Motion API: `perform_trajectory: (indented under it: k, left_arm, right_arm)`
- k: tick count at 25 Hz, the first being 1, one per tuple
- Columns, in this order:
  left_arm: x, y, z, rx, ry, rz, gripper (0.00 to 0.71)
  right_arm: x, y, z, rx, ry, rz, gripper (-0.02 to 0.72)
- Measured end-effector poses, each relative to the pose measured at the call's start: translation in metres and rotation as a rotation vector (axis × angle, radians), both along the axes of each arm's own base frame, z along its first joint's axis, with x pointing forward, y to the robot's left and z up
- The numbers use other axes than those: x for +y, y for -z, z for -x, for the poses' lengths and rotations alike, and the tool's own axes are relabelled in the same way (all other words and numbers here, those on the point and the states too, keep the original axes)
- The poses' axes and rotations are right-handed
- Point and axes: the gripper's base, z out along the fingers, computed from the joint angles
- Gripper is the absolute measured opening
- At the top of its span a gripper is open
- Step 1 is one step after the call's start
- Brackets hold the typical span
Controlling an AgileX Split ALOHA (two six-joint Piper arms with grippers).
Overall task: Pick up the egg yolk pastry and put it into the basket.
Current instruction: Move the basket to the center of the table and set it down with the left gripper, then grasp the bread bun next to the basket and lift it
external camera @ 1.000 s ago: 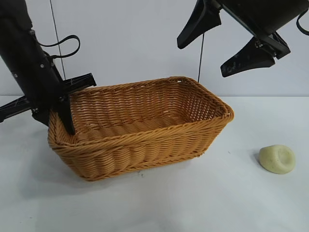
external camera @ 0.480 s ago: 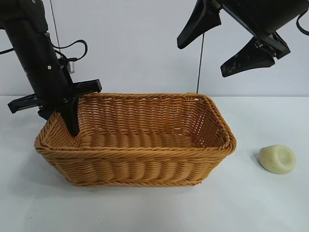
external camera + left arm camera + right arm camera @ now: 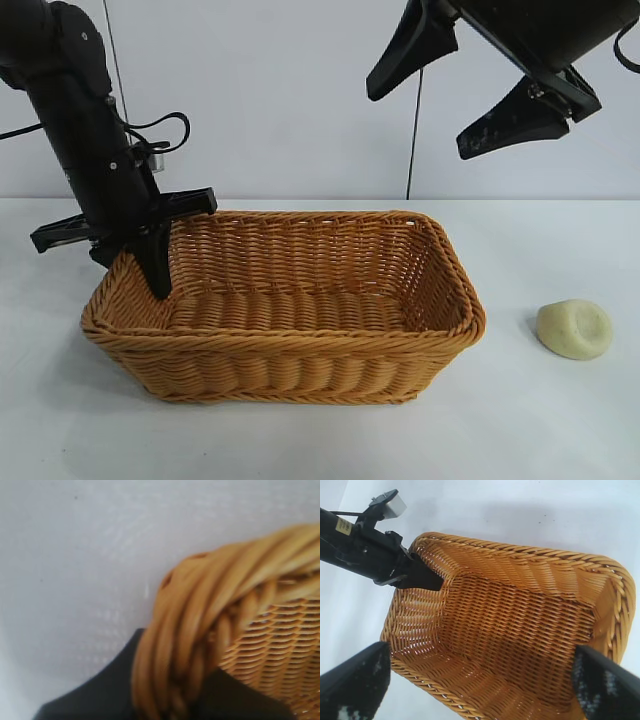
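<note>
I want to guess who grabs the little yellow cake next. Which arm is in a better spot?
Probably the right. Its open right gripper hangs free on the side of the pale yellow-green dome-shaped egg yolk pastry. The left gripper is clamped on the golden-brown woven wicker basket, at its far corner.

Both arms were matte black — the left arm [image 3: 95, 150] trailed a looped black cable and carried a small yellow label; tapered black fingers [image 3: 410, 50].

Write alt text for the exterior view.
A wicker basket sits on a white table, its rim at one end gripped by the left hand. The egg yolk pastry lies on the table outside it, beyond the other end, while the right hand hangs open high above.
</note>
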Motion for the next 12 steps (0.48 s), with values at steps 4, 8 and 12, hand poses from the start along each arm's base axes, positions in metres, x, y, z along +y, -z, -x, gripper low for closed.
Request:
perform_trajectory:
  k: [4,8,12]
  left_arm:
    - [0.000,-0.011,0.001,-0.007,-0.010,0.005,0.671]
    - [0.000,-0.046,0.002,-0.061,0.001,0.025,0.690]
    - [0.002,-0.089,0.001,-0.165,0.031,0.008,0.694]
  right_arm:
    - [0.000,0.000,0.000,0.002,-0.001,0.000,0.676]
    - [0.000,0.000,0.001,0.005,-0.004,-0.001,0.676]
    - [0.000,0.000,0.001,0.005,-0.004,-0.001,0.676]
